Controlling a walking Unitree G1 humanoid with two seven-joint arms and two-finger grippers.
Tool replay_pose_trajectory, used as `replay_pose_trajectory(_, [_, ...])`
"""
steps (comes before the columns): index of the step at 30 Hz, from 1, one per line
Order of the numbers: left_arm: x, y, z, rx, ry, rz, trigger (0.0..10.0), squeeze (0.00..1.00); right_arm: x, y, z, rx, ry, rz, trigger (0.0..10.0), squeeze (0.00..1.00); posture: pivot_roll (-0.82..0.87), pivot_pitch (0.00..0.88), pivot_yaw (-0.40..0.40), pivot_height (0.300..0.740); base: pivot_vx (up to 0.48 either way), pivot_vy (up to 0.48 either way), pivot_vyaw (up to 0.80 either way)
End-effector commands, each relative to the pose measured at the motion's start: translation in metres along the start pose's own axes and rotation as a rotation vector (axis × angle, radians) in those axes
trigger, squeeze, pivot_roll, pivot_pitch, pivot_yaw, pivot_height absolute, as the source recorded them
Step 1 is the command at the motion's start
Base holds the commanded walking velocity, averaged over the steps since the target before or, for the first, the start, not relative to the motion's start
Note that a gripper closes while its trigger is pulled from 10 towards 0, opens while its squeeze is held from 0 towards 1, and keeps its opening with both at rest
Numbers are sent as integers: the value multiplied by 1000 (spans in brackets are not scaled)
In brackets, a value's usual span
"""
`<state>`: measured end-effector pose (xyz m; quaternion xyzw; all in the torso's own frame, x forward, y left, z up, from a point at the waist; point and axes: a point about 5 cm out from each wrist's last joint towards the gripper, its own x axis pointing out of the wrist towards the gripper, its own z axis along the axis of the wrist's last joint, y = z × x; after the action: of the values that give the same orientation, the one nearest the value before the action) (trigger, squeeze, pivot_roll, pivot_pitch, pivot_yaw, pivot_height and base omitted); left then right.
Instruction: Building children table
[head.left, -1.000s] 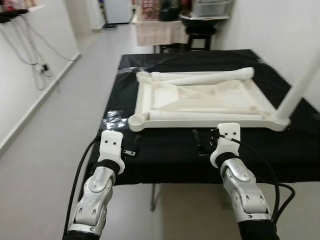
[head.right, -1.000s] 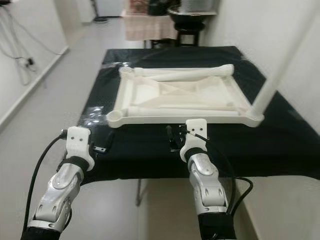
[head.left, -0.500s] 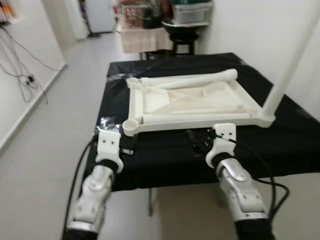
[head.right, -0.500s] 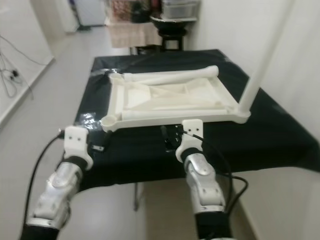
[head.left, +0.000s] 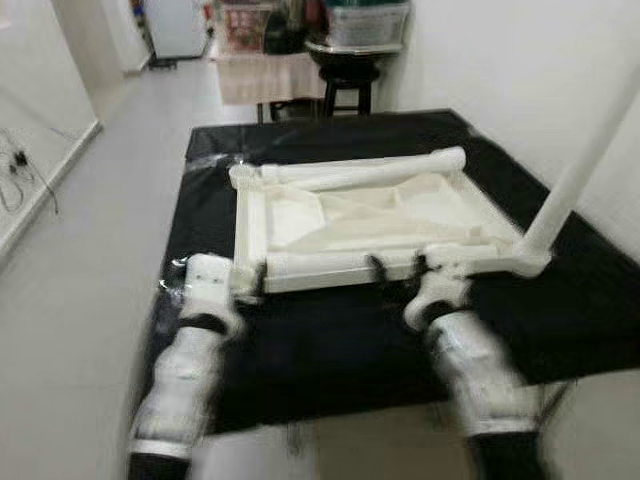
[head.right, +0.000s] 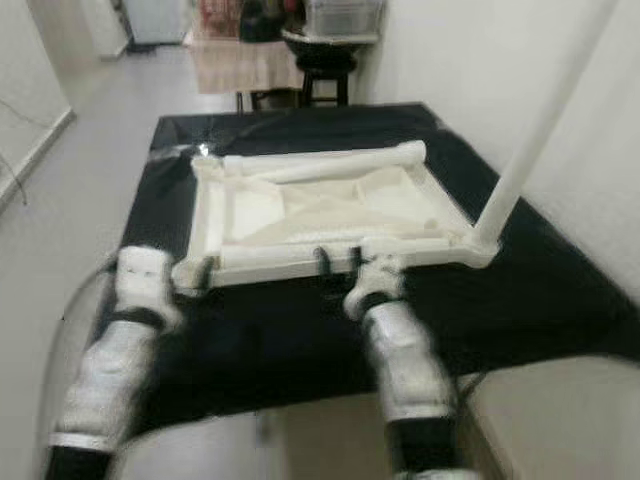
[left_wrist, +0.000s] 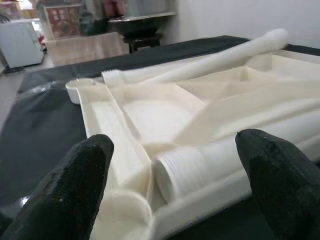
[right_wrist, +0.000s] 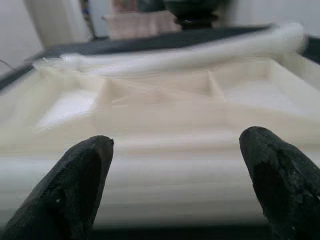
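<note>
A big white plastic tabletop (head.left: 380, 205) lies upside down on the long table with the black cloth (head.left: 330, 340) in front of me. One white leg (head.left: 585, 165) stands up from its near right corner. Another white leg (head.left: 370, 165) lies flat across the far side, and a third one (left_wrist: 230, 157) lies along the near side.

My left gripper (left_wrist: 170, 185) is at the near left corner of the tabletop. Its two black fingers (left_wrist: 75, 180) are spread wide apart, with the ridged end of the near leg between them. My right gripper (right_wrist: 175, 175) is further along the near edge. Its black fingers (right_wrist: 280, 170) are spread wide too, and they hold nothing.

The head pictures are blurry, so I cannot tell if my fingers touch the edge.

A dark stool (head.left: 345, 80) stands past the far end of the table.
</note>
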<state>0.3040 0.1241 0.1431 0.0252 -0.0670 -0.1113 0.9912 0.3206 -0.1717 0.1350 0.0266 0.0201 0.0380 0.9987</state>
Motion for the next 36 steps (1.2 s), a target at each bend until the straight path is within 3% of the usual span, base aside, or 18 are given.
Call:
replay_pose_trajectory(1, [-4, 12, -4, 17, 19, 34, 10000, 0, 3, 14, 5, 17, -24, 46, 10000, 0, -46, 7, -4, 740, 285, 0, 0])
replay_pose_trajectory(4, [-3, 11, -4, 14, 17, 21, 10000, 0, 3, 13, 6, 20, -31, 46, 10000, 0, -45, 8, -8, 740, 285, 0, 0])
replay_pose_trajectory(8, [-3, -8, 8, -117, 0, -167, 10000, 0, 3, 12, 6, 38, -30, 49, 10000, 0, -46, 13, -15, 740, 63, 0, -800])
replay_pose_trajectory(13, [-5, -20, 8, -223, 54, -258, 10000, 0, 3, 12, 7, 44, -41, 55, 10000, 0, -43, 17, -15, 740, 0, 0, -640])
replay_pose_trajectory(16, [-7, -21, 5, -283, 86, -261, 10000, 0, 2, 12, 8, 47, -41, 55, 10000, 0, -44, 21, -16, 740, 0, 0, 0])
replay_pose_trajectory(18, [-11, -18, -3, -408, 193, -254, 10000, 0, 2, 12, 8, 51, -40, 54, 10000, 0, -44, 23, -16, 740, 0, 0, 0])
replay_pose_trajectory(21, [-12, -14, -5, -447, 229, -240, 10000, 0, 2, 12, 8, 52, -39, 55, 10000, 0, -41, 23, -16, 740, 0, 0, 0])
replay_pose_trajectory(24, [-11, 5, -11, -509, 356, -94, 10000, 0, 3, 12, 7, 58, -37, 55, 10000, 0, -37, 26, -14, 740, 0, 0, 0])
replay_pose_trajectory(26, [-13, 10, -9, -563, 411, -73, 10000, 0, 3, 12, 7, 61, -34, 54, 10000, 0, -35, 26, -16, 740, 0, 0, 0])
replay_pose_trajectory(36, [-15, 9, 15, -493, 447, -145, 10000, 0, 3, 12, 6, 69, -30, 53, 10000, 0, -33, 27, -13, 740, 0, 0, 0])
